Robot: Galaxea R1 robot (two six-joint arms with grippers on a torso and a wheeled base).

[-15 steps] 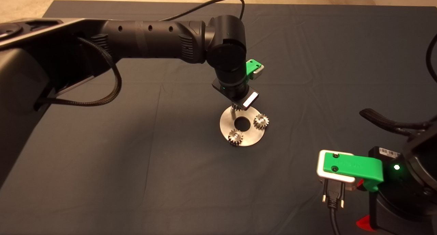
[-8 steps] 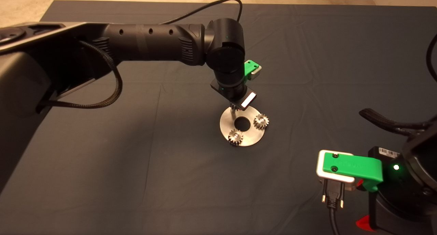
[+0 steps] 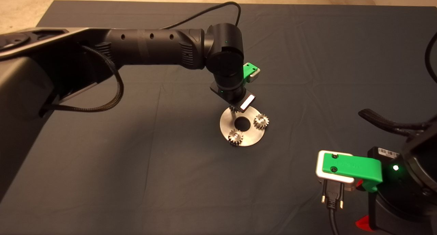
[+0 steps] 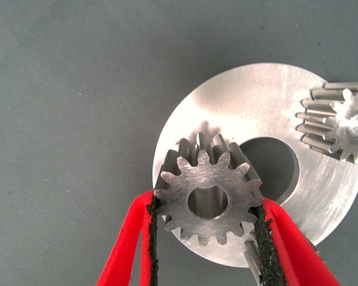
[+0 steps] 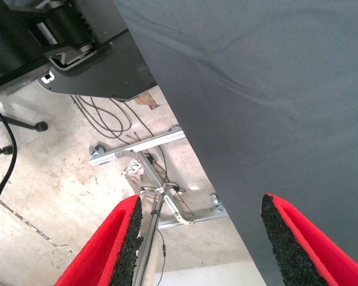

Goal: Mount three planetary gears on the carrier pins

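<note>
Third planetary gear (image 4: 208, 201) to be lowered square, bore centred over last free carrier pin (image 4: 250, 258), a slight turn if it binds; released only once seated flat on carrier disc (image 4: 322, 196).

Nearest: right gripper (image 5: 197, 238) parked at mat edge, part open, empty.

Mid-mat: left gripper (image 4: 206, 250) pinched on that gear's teeth, above disc.

Just nearer than that: two seated gears (image 3: 261, 121), (image 3: 235, 137) on pins.

third small silvery toothed gear (image 3: 234, 109): mostly hidden under the left arm's wrist
its pin: covered
seated gear (image 4: 340, 119): cut by frame edge
</note>
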